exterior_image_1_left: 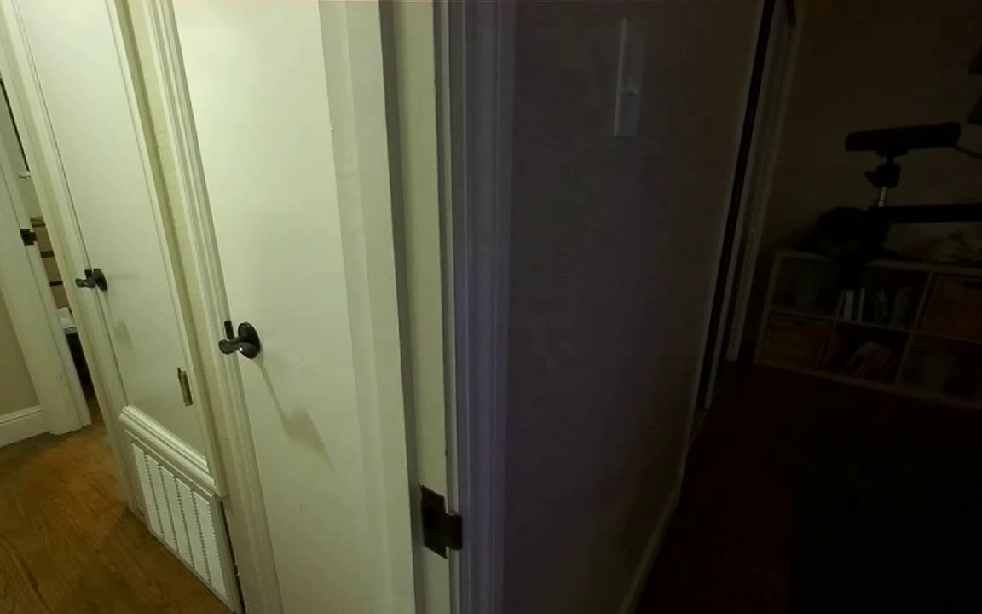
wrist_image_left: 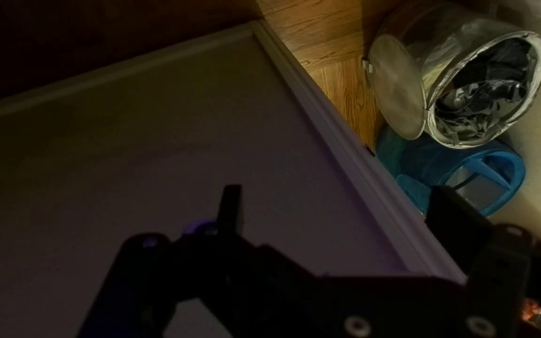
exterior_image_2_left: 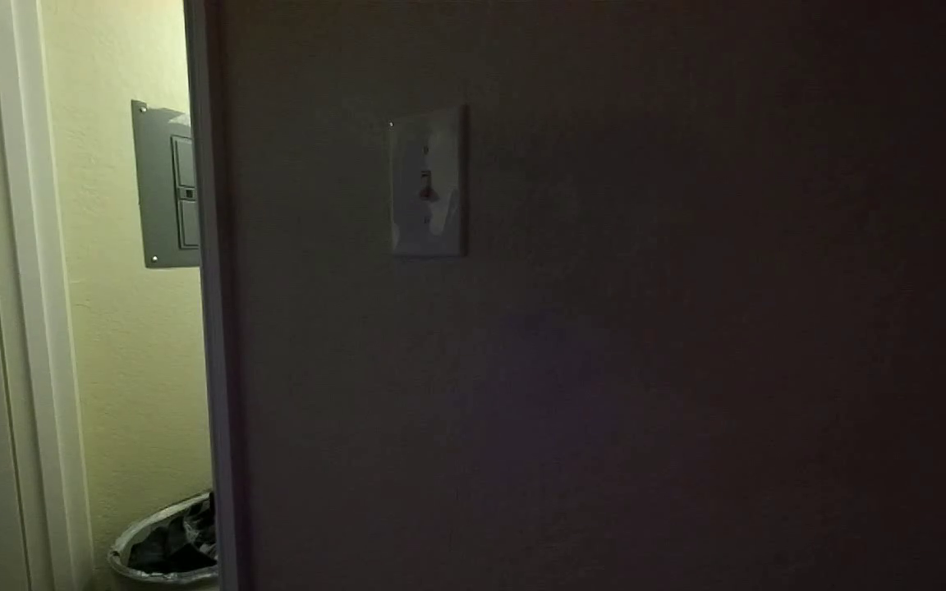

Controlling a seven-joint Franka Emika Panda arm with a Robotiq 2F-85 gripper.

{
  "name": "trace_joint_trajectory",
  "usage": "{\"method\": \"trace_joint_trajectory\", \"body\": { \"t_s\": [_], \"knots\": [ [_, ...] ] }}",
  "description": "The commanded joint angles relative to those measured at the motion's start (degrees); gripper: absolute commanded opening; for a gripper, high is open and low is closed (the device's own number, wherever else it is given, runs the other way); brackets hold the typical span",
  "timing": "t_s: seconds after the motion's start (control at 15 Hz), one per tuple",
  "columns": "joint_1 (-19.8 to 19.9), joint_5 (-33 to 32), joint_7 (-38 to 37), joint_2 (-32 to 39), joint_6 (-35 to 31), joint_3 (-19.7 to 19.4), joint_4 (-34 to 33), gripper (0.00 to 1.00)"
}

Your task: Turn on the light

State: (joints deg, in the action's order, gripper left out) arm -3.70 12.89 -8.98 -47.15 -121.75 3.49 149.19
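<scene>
Standing out pale against the dark wall, the switch sits upright near the frame and shows in both exterior views; the gloom makes it hard to tell which way its toggle points. The frame hides the right part of a grey panel and of a bin. In the wrist view, the gripper is spread, its 2 dark fingers well apart and their bases lost in shadow. Of these, 1 stands in the way of a blue bin, covering part of it; a reddish patch in the lower right corner is too small to name. In an exterior view, a shelf is dim and cut off at the edge, below a dark bar on a mount; whether the mount touches the shelf cannot be told. On the lit side, 2 doors carry dark handles, with a vent low down.
</scene>
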Motion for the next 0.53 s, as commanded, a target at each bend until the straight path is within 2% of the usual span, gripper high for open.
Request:
{"method": "trace_joint_trajectory", "body": {
  "t_s": [0.0,0.47],
  "knots": [
    [0.9,-0.8,0.8,2.3,0.3,-0.4,-1.5,1.00],
    [4.2,-4.8,2.1,10.2,-2.6,-1.7,-6.5,1.00]
  ]
}}
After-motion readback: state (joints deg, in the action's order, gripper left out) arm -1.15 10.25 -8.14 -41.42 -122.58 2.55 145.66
